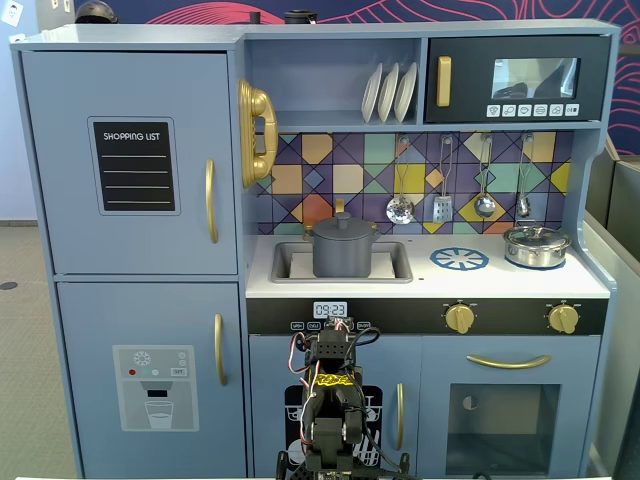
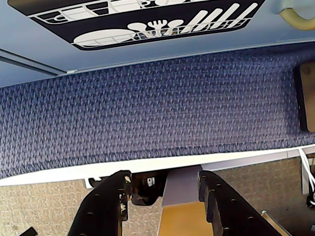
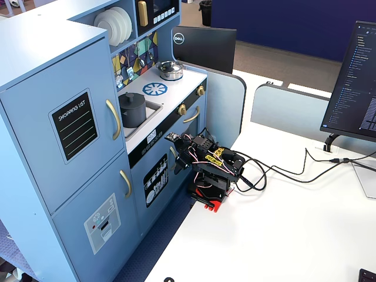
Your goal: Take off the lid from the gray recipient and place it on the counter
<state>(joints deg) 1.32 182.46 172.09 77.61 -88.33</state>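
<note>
Hanging folded low at the bottom centre of a fixed view, my jaws (image 2: 165,189) are parted and hold nothing; in the wrist view the two dark fingers (image 2: 106,204) frame a box and a dark object on the beige floor, with a strip of blue carpet (image 2: 157,113) beyond and the foot of the toy kitchen's dishwasher door (image 2: 142,22) at the top edge. Further out, the arm (image 3: 208,164) sits curled on the white surface (image 3: 282,235) in front of the kitchen, well apart from anything I must touch. The gray recipient (image 1: 343,255) stands in the recessed sink (image 1: 285,265), centre of that fixed view, and the lid (image 1: 343,226) rests squarely on it, its small knob upright. To the right lie the blue burner mark (image 1: 459,259) and the shiny silver pot (image 1: 536,245), which I should leave alone. I judge the task has not begun: the step in hand is the reach. To do it well I should rise clear of the front edge of the counter (image 1: 330,288), come down over the knob from above with the jaws wide, centre them before closing, lift straight so the pot does not tip, then set the lid on bare worktop beside the sink.
</note>
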